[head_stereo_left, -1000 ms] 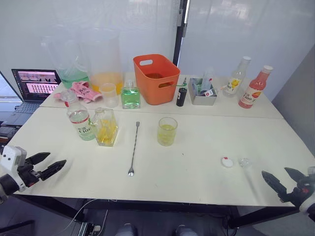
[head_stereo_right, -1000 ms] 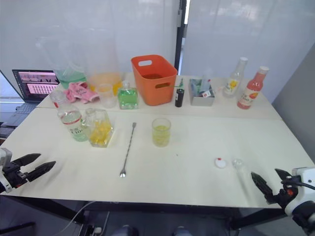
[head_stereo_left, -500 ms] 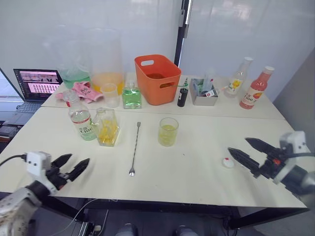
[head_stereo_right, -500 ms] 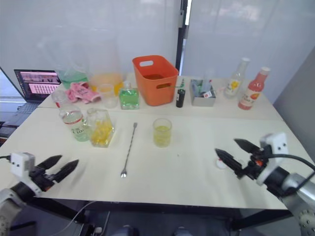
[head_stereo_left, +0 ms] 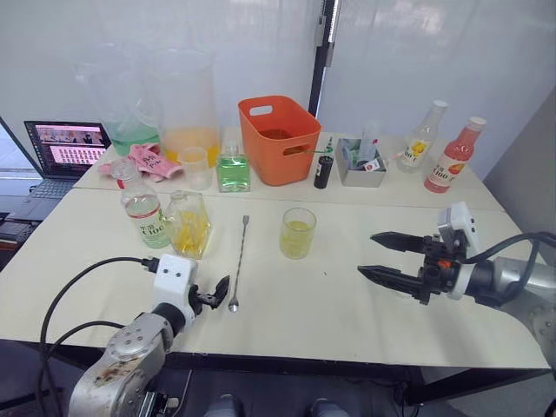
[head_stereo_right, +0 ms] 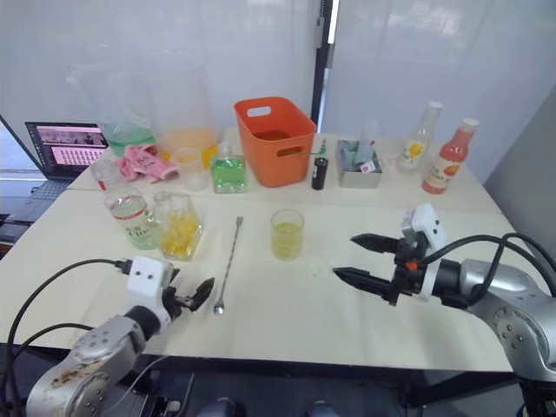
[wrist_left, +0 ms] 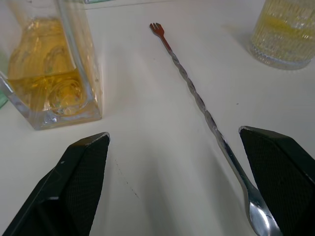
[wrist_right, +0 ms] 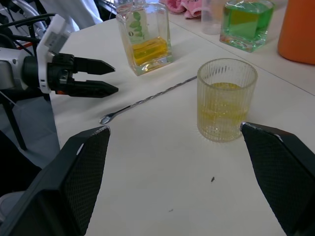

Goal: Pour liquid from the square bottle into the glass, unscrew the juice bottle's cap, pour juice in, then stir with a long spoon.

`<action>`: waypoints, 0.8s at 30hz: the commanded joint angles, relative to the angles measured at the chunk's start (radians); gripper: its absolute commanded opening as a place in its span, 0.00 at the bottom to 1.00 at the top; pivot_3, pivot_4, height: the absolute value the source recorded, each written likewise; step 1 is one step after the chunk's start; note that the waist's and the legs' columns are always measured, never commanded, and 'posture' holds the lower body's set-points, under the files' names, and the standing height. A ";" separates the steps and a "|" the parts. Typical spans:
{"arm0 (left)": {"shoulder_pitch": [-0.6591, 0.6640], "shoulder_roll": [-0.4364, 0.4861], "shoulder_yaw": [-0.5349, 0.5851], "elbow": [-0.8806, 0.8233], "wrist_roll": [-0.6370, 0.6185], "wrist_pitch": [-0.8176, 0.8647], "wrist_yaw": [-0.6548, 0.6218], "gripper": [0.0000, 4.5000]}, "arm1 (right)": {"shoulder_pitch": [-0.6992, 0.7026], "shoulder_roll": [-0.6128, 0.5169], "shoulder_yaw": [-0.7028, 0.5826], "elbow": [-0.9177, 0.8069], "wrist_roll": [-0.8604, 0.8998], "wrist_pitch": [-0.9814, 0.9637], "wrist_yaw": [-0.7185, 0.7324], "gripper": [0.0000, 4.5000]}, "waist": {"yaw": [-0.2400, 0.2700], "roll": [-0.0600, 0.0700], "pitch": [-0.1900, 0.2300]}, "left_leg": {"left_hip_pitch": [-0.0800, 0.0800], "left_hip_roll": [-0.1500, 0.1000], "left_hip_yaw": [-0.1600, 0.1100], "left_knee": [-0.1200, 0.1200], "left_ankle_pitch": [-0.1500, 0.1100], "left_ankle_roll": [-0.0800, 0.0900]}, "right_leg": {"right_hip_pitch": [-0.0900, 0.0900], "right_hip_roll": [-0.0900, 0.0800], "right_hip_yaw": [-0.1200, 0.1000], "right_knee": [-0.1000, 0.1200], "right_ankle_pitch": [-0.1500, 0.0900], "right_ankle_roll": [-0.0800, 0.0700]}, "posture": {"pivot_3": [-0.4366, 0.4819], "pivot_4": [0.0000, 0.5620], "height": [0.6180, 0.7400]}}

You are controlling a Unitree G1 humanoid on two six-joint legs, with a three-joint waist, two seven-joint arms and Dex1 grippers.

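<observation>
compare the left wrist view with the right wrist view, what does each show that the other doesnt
Left wrist view alone: the small fork tip at the far end of the long spoon.

Right wrist view alone: the left claw, open beside the spoon's bowl, the green-liquid bottle, and the orange basket.

Both: the square bottle with yellow liquid, the glass partly filled with yellow liquid, the spoon lying flat on the table, and each view's own claw open.

Clear ribbed glass (wrist_right: 226, 100) with pale yellow liquid; silver twisted long spoon (wrist_left: 206, 118); clear square bottle (wrist_left: 47, 64), amber-yellow contents; orange bin (head_stereo_left: 277, 139); black gripper fingers (wrist_right: 93, 89).
</observation>
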 commanded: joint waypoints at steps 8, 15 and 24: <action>-0.112 -0.081 -0.124 0.116 0.079 0.061 0.039 0.99 | 0.003 -0.007 -0.042 -0.099 0.058 0.043 -0.039 1.00 | 0.002 0.000 0.000 | 0.000 0.000 -0.001 0.000 0.000 0.000 | 0.000 0.000 0.000 0.000 0.000 0.000 | 0.48 0.27 0.99; -0.106 -0.071 -0.141 0.146 0.093 0.129 0.019 0.81 | 0.000 -0.011 -0.060 -0.115 0.082 0.057 -0.064 1.00 | 0.001 0.000 0.000 | 0.000 0.000 -0.001 0.000 0.000 0.000 | 0.000 0.000 0.000 -0.001 0.000 0.000 | 0.48 0.27 0.99; -0.113 -0.044 -0.124 0.168 0.096 0.106 -0.053 0.15 | 0.000 0.002 -0.056 -0.116 0.083 0.052 -0.085 1.00 | 0.005 0.001 0.000 | 0.000 -0.001 -0.001 0.000 0.000 0.000 | 0.000 -0.001 0.000 -0.001 0.000 0.000 | 0.48 0.27 0.99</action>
